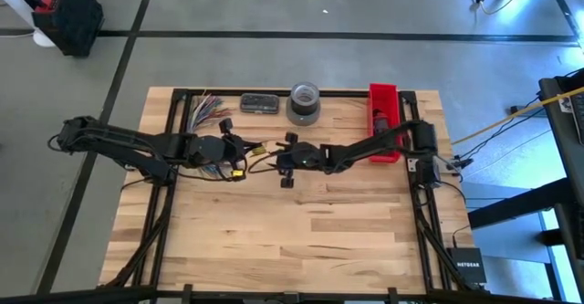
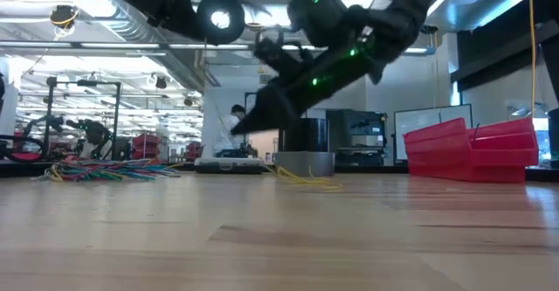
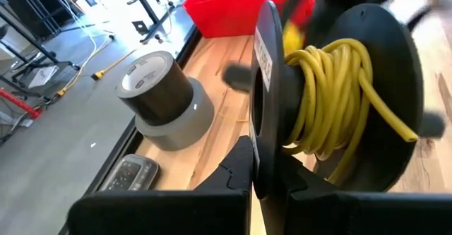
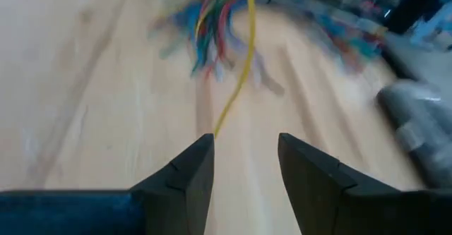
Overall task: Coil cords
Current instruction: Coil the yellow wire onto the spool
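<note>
Right wrist view is showing the right gripper (image 4: pixel 244 157) standing open and empty, the yellow cord (image 4: pixel 240 73) running lengthwise away from its jaws, just off one fingertip. The left gripper (image 3: pixel 268 182) is clamping shut on the spool (image 3: pixel 332 87) carrying the coiled part.

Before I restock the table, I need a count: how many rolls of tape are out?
2. A black tape roll stacked on a grey one stands at the table's far edge, between the flat dark device and the red bin. The arms could hide another.
</note>
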`<move>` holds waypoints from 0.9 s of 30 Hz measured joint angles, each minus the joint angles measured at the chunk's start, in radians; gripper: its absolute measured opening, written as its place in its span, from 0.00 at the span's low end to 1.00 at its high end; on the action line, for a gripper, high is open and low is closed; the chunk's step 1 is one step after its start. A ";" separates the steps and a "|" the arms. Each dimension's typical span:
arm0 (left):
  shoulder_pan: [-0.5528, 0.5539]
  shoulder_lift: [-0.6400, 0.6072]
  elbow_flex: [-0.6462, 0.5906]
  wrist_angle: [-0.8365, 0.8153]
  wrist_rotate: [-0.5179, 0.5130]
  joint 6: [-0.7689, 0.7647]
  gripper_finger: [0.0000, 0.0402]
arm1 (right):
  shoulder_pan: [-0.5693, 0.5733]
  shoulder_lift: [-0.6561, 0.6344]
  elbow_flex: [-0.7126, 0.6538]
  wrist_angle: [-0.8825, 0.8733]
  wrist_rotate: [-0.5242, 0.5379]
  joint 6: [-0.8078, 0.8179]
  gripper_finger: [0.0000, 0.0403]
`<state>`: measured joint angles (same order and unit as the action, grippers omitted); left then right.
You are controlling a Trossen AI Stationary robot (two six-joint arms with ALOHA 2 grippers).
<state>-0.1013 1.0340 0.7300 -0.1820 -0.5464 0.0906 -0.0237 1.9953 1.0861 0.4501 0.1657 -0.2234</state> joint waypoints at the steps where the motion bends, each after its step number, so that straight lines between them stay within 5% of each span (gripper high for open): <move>1: 0.000 0.000 0.000 0.002 0.000 0.000 0.00 | 0.000 0.015 0.011 -0.005 -0.001 0.007 0.40; 11: -0.003 0.000 0.000 0.003 0.000 0.003 0.00 | 0.003 0.057 0.063 0.002 -0.002 0.010 0.36; 22: -0.003 0.000 0.000 0.004 0.000 0.012 0.00 | 0.001 0.057 0.062 -0.016 0.013 -0.028 0.06; 27: -0.003 0.000 0.000 -0.005 0.000 0.014 0.00 | 0.005 0.018 0.062 -0.089 0.177 -0.091 0.04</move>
<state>-0.1040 1.0340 0.7296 -0.1872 -0.5465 0.1045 -0.0185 2.0132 1.1484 0.3615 0.3432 -0.3144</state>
